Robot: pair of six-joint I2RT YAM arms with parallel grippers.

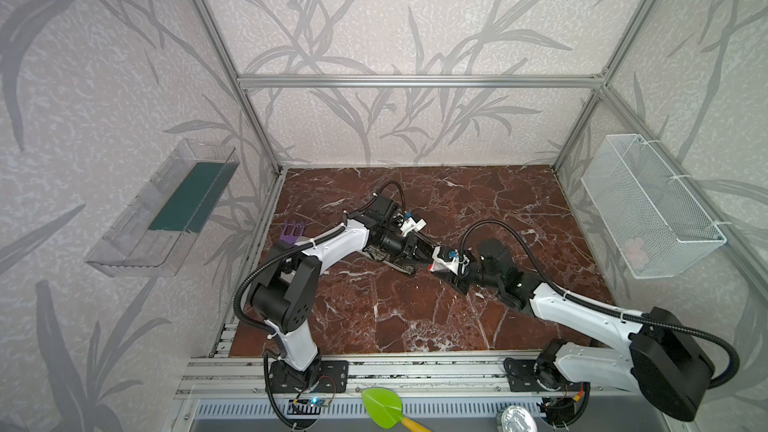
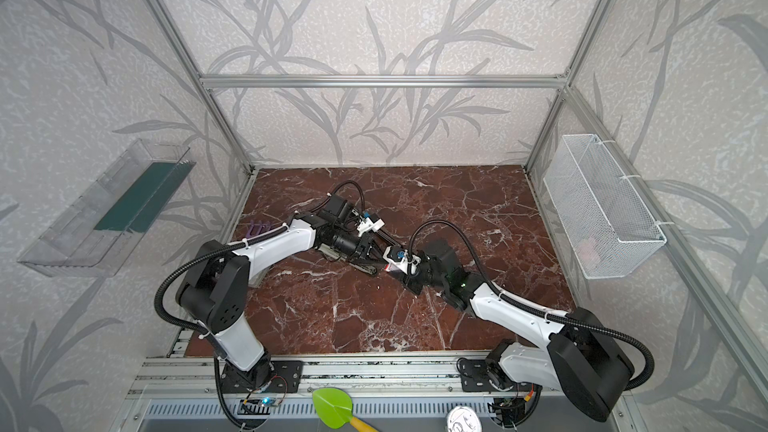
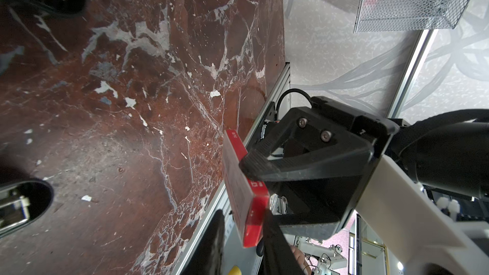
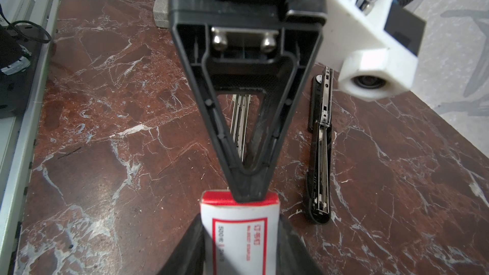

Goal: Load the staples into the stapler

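Note:
The staples (image 4: pixel 238 242), a small white box with a red label, are held off the marble table (image 1: pixel 415 317) at mid-table, also seen as the staples (image 1: pixel 439 263) (image 2: pixel 392 263) (image 3: pixel 235 178). My right gripper (image 4: pixel 240 222) (image 1: pixel 446 270) is shut on the box's two long sides. My left gripper (image 3: pixel 242 215) (image 1: pixel 432 253) straddles the box's red end, one finger (image 3: pixel 275 244) touching it, the other finger (image 3: pixel 217 242) a small gap away. A black stapler (image 4: pixel 320 149) lies opened flat on the table. A second stapler (image 1: pixel 401 268) (image 2: pixel 365 268) lies under the left arm.
A wire basket (image 1: pixel 648 205) hangs on the right wall and a clear bin (image 1: pixel 162 209) on the left wall. A purple object (image 1: pixel 293 232) and a grey block (image 4: pixel 161 11) sit near the table's left edge. A green scoop (image 1: pixel 382 407) lies past the front rail.

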